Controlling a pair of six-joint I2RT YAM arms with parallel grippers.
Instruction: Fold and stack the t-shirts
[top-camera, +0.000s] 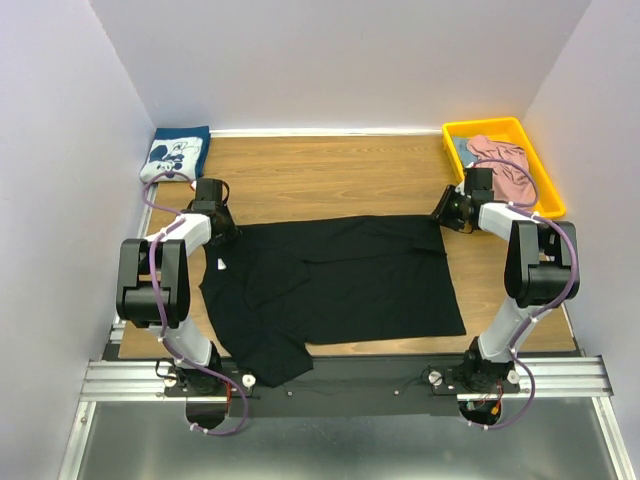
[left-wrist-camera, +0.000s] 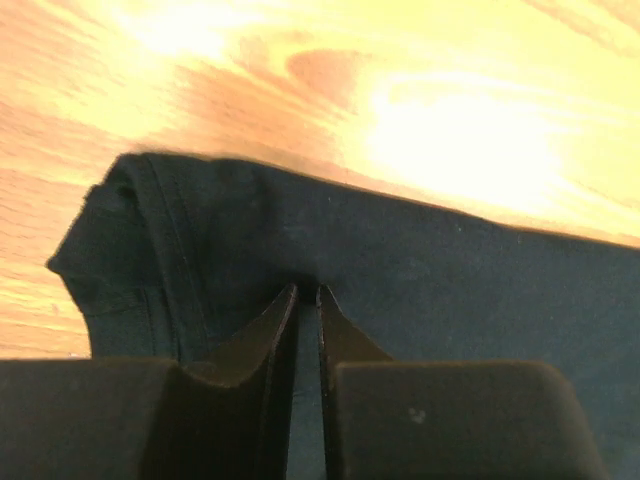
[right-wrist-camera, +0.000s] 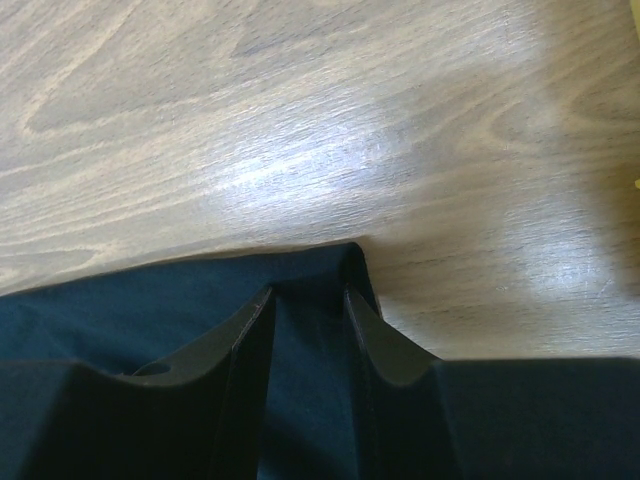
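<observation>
The large black t-shirt (top-camera: 340, 280) lies spread across the middle of the wooden table, with a sleeve bunched at the near left. My left gripper (top-camera: 222, 230) is at its far left corner. In the left wrist view that gripper (left-wrist-camera: 307, 290) is shut on the black cloth (left-wrist-camera: 450, 280), jaws nearly together. My right gripper (top-camera: 443, 215) is at the far right corner. In the right wrist view it (right-wrist-camera: 308, 292) is part open around the cloth corner (right-wrist-camera: 120, 310), not yet gripping it. The navy mouse-print t-shirt (top-camera: 175, 153) lies folded at the far left. The pink t-shirt (top-camera: 505, 165) lies crumpled in the bin.
A yellow bin (top-camera: 455, 131) stands at the far right corner and holds the pink shirt and some bluish cloth. White walls close the table on three sides. A metal rail (top-camera: 340, 378) with both arm bases runs along the near edge.
</observation>
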